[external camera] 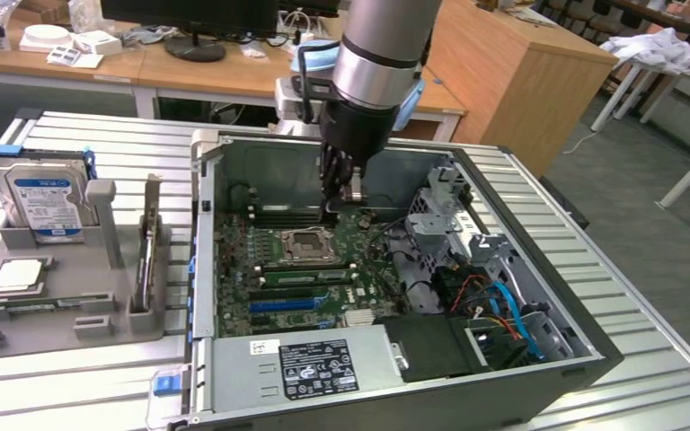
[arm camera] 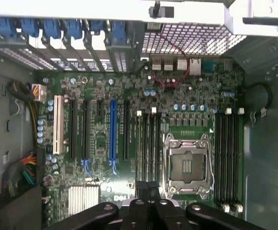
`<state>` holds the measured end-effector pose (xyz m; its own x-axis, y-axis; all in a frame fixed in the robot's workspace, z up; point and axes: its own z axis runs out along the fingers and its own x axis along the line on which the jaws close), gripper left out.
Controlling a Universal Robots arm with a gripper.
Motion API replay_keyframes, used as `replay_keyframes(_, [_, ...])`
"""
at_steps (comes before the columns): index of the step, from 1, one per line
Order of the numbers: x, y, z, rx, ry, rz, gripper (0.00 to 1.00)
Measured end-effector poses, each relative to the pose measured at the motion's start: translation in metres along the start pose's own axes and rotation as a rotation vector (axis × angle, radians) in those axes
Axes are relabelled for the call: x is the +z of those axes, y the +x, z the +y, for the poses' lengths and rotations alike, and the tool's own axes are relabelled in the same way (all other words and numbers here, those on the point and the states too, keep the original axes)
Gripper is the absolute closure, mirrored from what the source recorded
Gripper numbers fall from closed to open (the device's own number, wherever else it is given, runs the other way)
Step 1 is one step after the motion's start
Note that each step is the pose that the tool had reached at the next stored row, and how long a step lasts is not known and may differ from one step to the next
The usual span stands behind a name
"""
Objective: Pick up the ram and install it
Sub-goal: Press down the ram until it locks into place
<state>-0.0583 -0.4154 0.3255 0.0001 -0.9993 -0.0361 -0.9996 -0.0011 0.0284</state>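
Bench [external camera: 632,296]: a slatted metal top is seen carrying the open computer case and, at the exterior view's left edge, a grey parts holder [external camera: 69,296].
Computer case [external camera: 585,359]: laid on its side with the panel removed; the motherboard [arm camera: 100,139] is exposed.
Arm: lowered into the case over the far part of the motherboard.
Hard drive [external camera: 43,193]: stood upright in the holder's far corner.
CPU socket [arm camera: 187,165]: left empty, flanked by memory slots [arm camera: 148,143] on either side.
Gripper [external camera: 348,184]: fingers pressed together just above the slots beside the socket; nothing is pinched.
Ram [external camera: 147,260]: a thin stick is seen on edge in the holder's farther memory slot.
Progress: judged incomplete; only one stick is confirmed seated.
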Motion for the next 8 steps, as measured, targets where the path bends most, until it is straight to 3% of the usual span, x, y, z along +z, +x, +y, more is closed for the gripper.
replay_keyframes(4, [-0.0002,0.0001,-0.0054,0.000,0.0001,0.0000,0.89])
replay_keyframes(8, [-0.0002,0.0000,-0.0055,0.000,0.0000,0.0000,0.89])
